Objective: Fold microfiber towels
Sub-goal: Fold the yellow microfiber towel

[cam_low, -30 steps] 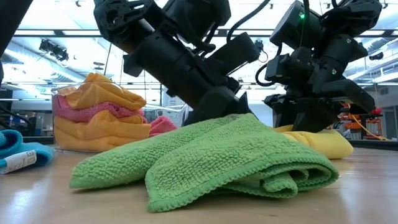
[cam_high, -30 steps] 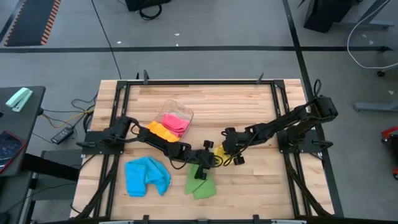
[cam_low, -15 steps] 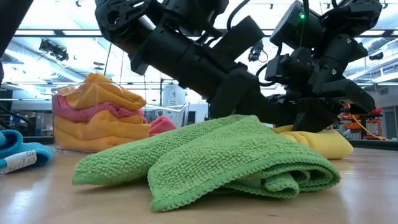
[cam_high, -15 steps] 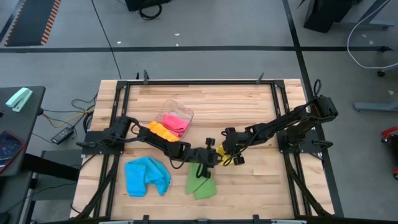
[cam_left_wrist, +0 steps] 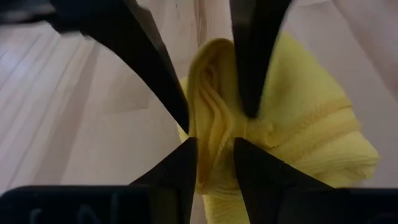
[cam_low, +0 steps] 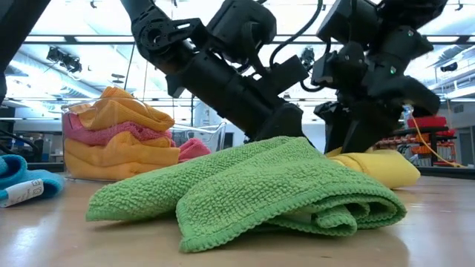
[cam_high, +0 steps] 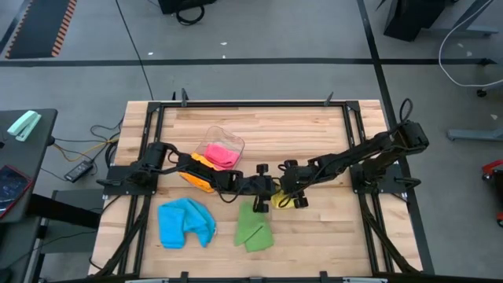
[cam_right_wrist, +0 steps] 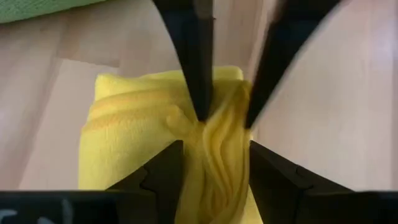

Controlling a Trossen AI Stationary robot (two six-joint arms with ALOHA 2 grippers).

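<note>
1. Grey shop floor surrounds my pale wooden bench (cam_high: 314, 134), which is boxed in by a dark metal frame; both arms reach toward its middle.
2. I see the yellow towel (cam_left_wrist: 292, 124) bunched at mid-bench, just beside the green towel (cam_high: 253, 229), with both tools meeting on it from opposite sides.
3. My left tool (cam_left_wrist: 214, 158) has a ridge of yellow cloth between its fingers; they look close on the fold, but I cannot tell whether they truly clamp it or are letting go.
4. My right tool (cam_right_wrist: 214, 165) straddles the same gathered ridge, its fingers set either side of the cloth and seemingly pinching it.
5. Handling, as I judge it: these towels are light, limp and a little grippy. They will sag and crumple rather than hold shape, and nothing here can break.
6. I would take hold at a hemmed edge or corner, not at the bunched middle, so that a single layer lifts and the cloth can spread flat.
7. My count: one yellow, one green loosely folded near the front, and one blue towel (cam_high: 185, 222) crumpled beside it.
8. One clear tub (cam_high: 233, 144) holds pink cloth (cam_high: 221, 154) and orange cloth (cam_low: 119, 111) in layers; I cannot tell how many pieces.
</note>
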